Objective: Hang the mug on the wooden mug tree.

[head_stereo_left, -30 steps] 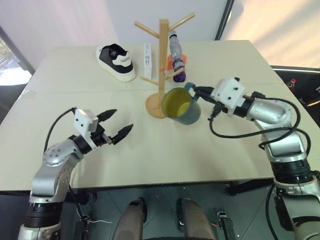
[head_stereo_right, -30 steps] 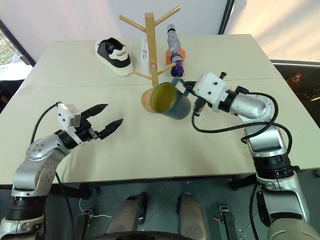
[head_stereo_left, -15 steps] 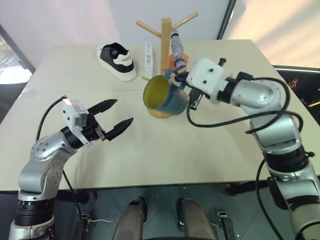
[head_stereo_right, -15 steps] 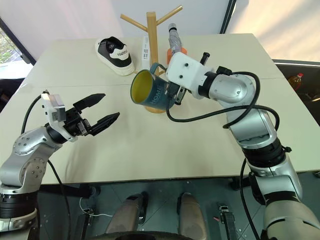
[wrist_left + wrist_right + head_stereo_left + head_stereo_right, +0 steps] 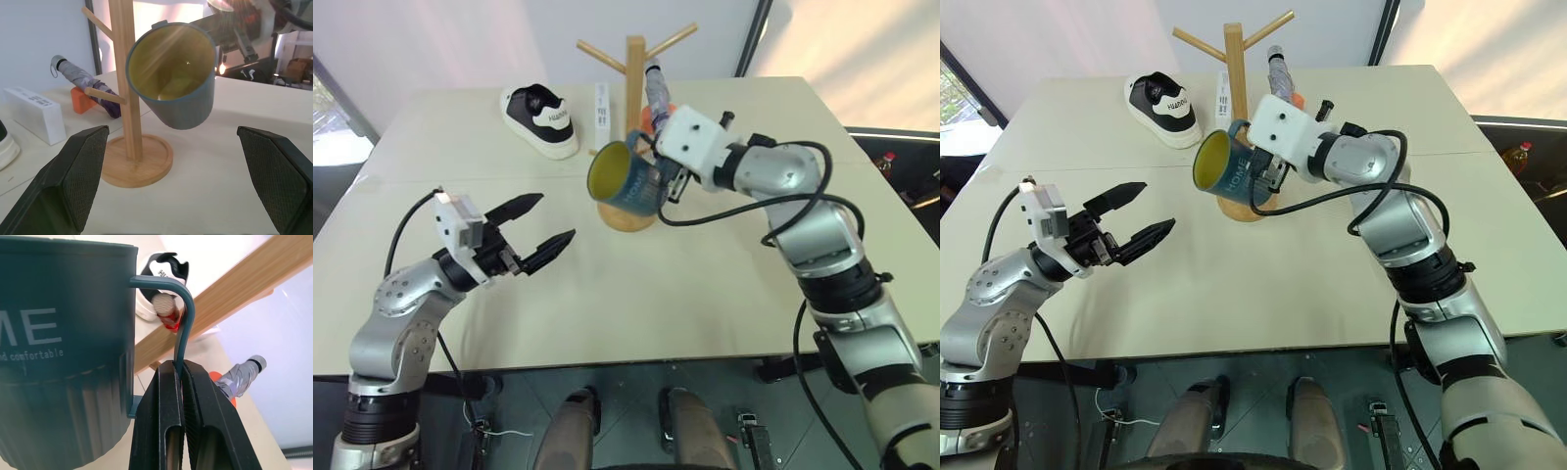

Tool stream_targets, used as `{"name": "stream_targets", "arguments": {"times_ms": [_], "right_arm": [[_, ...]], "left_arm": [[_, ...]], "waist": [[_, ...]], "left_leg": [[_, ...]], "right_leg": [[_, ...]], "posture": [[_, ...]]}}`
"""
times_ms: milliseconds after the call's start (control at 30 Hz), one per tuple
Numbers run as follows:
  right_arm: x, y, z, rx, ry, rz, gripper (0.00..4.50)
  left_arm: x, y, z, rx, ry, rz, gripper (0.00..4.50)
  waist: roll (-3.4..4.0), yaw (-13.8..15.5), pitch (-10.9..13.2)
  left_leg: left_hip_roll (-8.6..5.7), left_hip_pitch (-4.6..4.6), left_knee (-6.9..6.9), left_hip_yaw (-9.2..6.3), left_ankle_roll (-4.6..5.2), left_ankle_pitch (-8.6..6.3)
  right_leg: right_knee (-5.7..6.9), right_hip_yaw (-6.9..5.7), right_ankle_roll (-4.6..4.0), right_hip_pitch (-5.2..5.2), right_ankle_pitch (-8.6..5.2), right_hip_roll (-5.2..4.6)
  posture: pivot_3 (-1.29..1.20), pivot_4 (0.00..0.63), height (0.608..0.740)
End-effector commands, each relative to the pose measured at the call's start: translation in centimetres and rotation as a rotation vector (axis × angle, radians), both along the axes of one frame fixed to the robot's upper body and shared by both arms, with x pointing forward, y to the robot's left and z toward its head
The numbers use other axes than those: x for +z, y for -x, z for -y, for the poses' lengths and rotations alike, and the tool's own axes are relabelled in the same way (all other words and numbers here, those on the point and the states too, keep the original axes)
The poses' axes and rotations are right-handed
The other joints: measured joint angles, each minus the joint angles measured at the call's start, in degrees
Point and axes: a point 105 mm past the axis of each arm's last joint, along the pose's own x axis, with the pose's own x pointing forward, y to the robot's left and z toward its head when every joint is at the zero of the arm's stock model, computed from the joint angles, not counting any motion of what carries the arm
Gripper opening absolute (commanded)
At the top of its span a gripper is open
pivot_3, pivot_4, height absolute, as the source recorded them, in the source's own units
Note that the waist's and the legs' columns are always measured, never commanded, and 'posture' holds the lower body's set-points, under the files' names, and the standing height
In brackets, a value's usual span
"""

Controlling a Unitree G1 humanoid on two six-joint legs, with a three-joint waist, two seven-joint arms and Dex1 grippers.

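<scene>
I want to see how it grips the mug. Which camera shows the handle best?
The right wrist view: the handle is pinched between the right gripper. Head views show it partly hidden; the left wrist view shows its top.

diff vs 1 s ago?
The right gripper, still shut on the mug by its handle, carried it left and up against the wooden mug tree, mouth now facing left. The left gripper rose slightly, still open and empty. Shoe, umbrella, tree unmoved.
</scene>
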Motion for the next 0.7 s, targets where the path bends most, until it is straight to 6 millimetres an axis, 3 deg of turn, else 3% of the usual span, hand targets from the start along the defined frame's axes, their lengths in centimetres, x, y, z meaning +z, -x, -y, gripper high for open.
{"name": "stream_targets", "arguments": {"times_ms": [33, 100, 133, 267, 367, 500, 567, 700], "right_arm": [[2.1, 0.2, -0.6, 0.013, -0.001, 0.083, 0.08], [1.9, 0.3, -0.9, 0.026, 0.001, 0.074, 0.08], [1.9, 0.3, -0.9, 0.031, -0.001, 0.072, 0.35], [2.6, 0.2, -0.7, 0.015, -0.022, 0.106, 1.95], [3.4, 0.1, 0.1, -0.013, -0.032, 0.152, 3.54], [4.4, 1.2, 3.2, 0.001, -0.090, 0.146, 3.54], [4.2, 1.4, 5.7, -0.023, -0.174, 0.109, 3.54], [1.9, 1.6, 10.3, -0.052, -0.502, -0.050, 3.54]], "left_arm": [[1.1, 0.4, 0.3, -0.008, 0.004, 0.051, 4.50], [1.1, 0.4, 0.3, -0.008, 0.003, 0.051, 4.50], [1.1, 0.4, 0.4, -0.007, 0.004, 0.051, 4.50], [1.1, 0.3, 0.3, -0.004, 0.004, 0.053, 4.50], [1.1, 0.3, 0.3, -0.001, 0.002, 0.052, 4.50], [0.8, 0.0, -0.1, 0.033, 0.002, 0.033, 4.50], [0.5, -0.3, -0.6, 0.065, 0.011, 0.013, 4.50], [-1.4, -1.3, -1.9, 0.165, 0.009, -0.046, 4.50]], "waist": [[0.00, 0.0, 0.0], [0.00, 0.0, 0.0], [0.00, 0.0, 0.0], [0.00, 0.0, 0.0], [0.00, 0.0, 0.0], [-0.01, 0.4, 0.0], [-0.04, 0.4, 0.0], [-0.06, 0.2, 0.0]], "left_leg": [[0.00, 0.00, 0.00, 0.00, 0.00, 0.00], [0.00, 0.00, -0.01, 0.00, 0.00, 0.00], [0.00, 0.00, -0.01, 0.00, 0.00, 0.00], [0.00, 0.00, 0.00, 0.00, 0.00, 0.00], [0.00, 0.01, 0.00, 0.00, 0.00, 0.00], [-0.01, 0.00, 0.01, 0.00, 0.00, 0.00], [-0.02, 0.00, 0.00, -0.02, 0.00, 0.00], [-0.02, 0.02, 0.00, 0.00, 0.01, 0.00]], "right_leg": [[0.00, 0.00, 0.00, 0.00, 0.00, 0.00], [0.00, 0.00, 0.00, 0.00, 0.00, 0.00], [0.00, 0.00, 0.00, 0.00, 0.00, 0.00], [0.01, 0.00, 0.01, 0.00, 0.00, 0.00], [0.02, 0.00, 0.00, 0.00, 0.00, 0.01], [0.01, 0.00, 0.01, 0.01, 0.00, 0.01], [-0.05, 0.00, 0.04, 0.07, -0.03, 0.00], [-0.09, 0.01, 0.04, 0.13, -0.02, 0.00]], "posture": [[0.00, 0.150, 0.740], [0.00, 0.150, 0.740], [0.00, 0.150, 0.740], [0.00, 0.150, 0.740], [0.00, 0.150, 0.740], [0.00, 0.150, 0.740], [0.00, 0.150, 0.740], [0.00, 0.150, 0.740]]}}
